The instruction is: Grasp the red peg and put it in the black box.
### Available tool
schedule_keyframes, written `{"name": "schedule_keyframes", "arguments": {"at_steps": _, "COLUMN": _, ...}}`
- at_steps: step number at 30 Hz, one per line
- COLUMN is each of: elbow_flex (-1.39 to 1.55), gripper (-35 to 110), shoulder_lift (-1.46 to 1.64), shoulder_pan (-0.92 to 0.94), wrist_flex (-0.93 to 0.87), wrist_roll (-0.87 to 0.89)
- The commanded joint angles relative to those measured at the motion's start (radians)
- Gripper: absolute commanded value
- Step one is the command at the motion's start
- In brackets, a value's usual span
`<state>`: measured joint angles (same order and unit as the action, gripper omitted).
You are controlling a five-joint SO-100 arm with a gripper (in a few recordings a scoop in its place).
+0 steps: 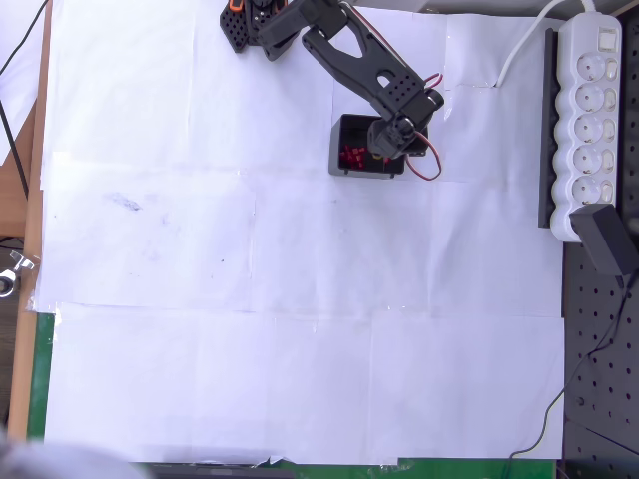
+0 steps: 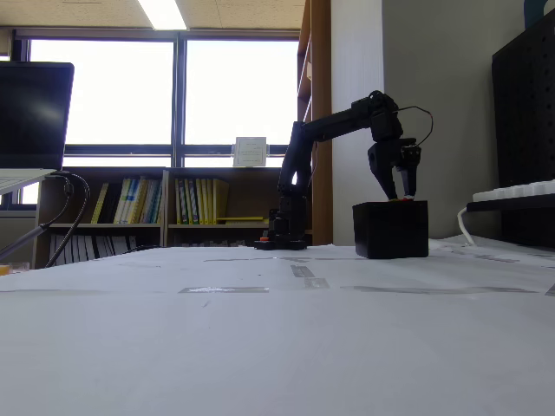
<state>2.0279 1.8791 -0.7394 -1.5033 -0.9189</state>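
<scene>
Gripper [image 2: 401, 196] hangs directly over the black box [image 2: 390, 230], its fingers [image 2: 408, 184] pointed straight down at the rim; in the overhead view the gripper [image 1: 391, 140] covers the three o'clock side of the box [image 1: 349, 165], which sits at about one o'clock on the paper-covered bench [image 1: 300, 299]. A small reddish speck at the fingertips in the fixed view is judged to be the red peg [image 2: 404, 199], level with the box's top edge, though it is too small to confirm. Whether the fingers are clamped on it or parted cannot be told from either view. A clump of red pegs [image 1: 352, 156] already lies inside the box toward its nine o'clock wall. The vertical posture over the opening suits a drop, so the step in hand appears to be release into the box. A white power strip [image 1: 589, 120] lies well apart at three o'clock and poses no obstruction.
</scene>
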Motion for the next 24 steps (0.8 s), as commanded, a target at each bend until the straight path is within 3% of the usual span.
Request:
{"name": "schedule_keyframes", "arguments": {"at_steps": 1, "elbow_flex": 0.143, "gripper": 34, "shoulder_lift": -0.012, "shoulder_pan": -0.003, "wrist_flex": -0.109, "wrist_roll": -0.072}}
{"name": "schedule_keyframes", "arguments": {"at_steps": 11, "elbow_flex": 0.195, "gripper": 61, "shoulder_lift": -0.035, "shoulder_pan": 0.017, "wrist_flex": -0.187, "wrist_roll": -0.121}}
{"name": "schedule_keyframes", "arguments": {"at_steps": 18, "elbow_flex": 0.178, "gripper": 60, "shoulder_lift": -0.087, "shoulder_pan": 0.051, "wrist_flex": -0.21, "wrist_roll": -0.16}}
{"name": "schedule_keyframes", "arguments": {"at_steps": 20, "elbow_flex": 0.133, "gripper": 51, "shoulder_lift": -0.144, "shoulder_pan": 0.084, "wrist_flex": -0.196, "wrist_roll": -0.187}}
{"name": "schedule_keyframes", "arguments": {"at_steps": 23, "elbow_flex": 0.032, "gripper": 11, "shoulder_lift": -0.284, "shoulder_pan": 0.164, "wrist_flex": -0.133, "wrist_roll": -0.235}}
{"name": "schedule_keyframes", "arguments": {"at_steps": 24, "elbow_flex": -0.02, "gripper": 6, "shoulder_lift": -0.333, "shoulder_pan": 0.196, "wrist_flex": -0.104, "wrist_roll": -0.276}}
